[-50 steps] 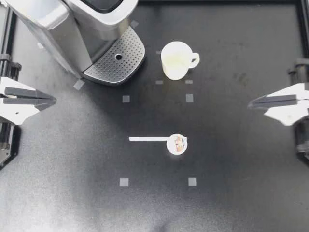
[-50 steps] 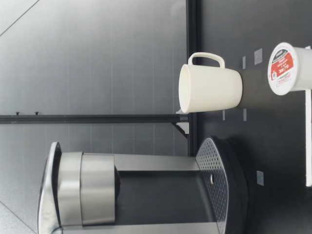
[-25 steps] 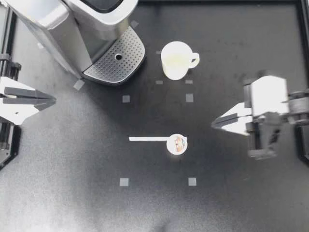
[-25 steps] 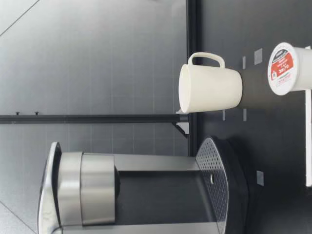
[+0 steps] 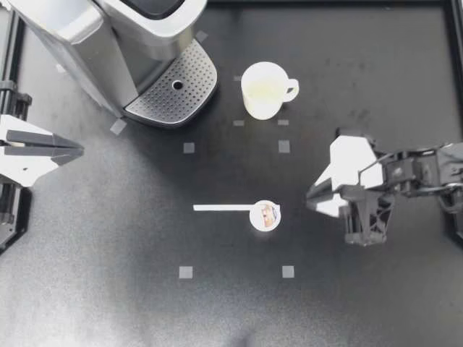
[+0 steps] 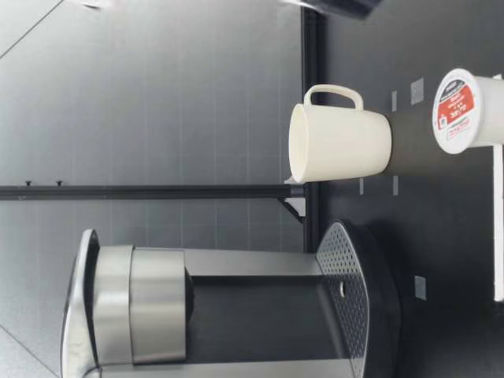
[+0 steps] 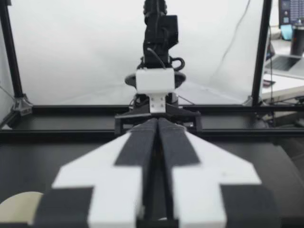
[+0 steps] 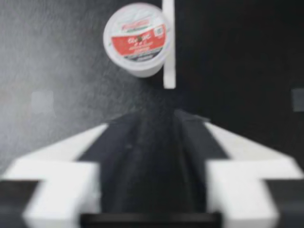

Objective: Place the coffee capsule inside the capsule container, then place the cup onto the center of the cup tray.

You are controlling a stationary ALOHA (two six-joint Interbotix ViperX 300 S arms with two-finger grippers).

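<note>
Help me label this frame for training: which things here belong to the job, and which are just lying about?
Job: coffee capsule, cup, cup tray, coffee machine.
Lying about: white strip beside the capsule, grey tape squares.

Right end effector [image 5: 313, 201] near coffee capsule [image 5: 265, 215], apart from it. Capsule touches end of white strip [image 5: 221, 208]. Cup [image 5: 264, 89] stands beside cup tray [image 5: 173, 90]. Left end effector [image 5: 78, 150] at desk [image 5: 108, 289] edge.
</note>
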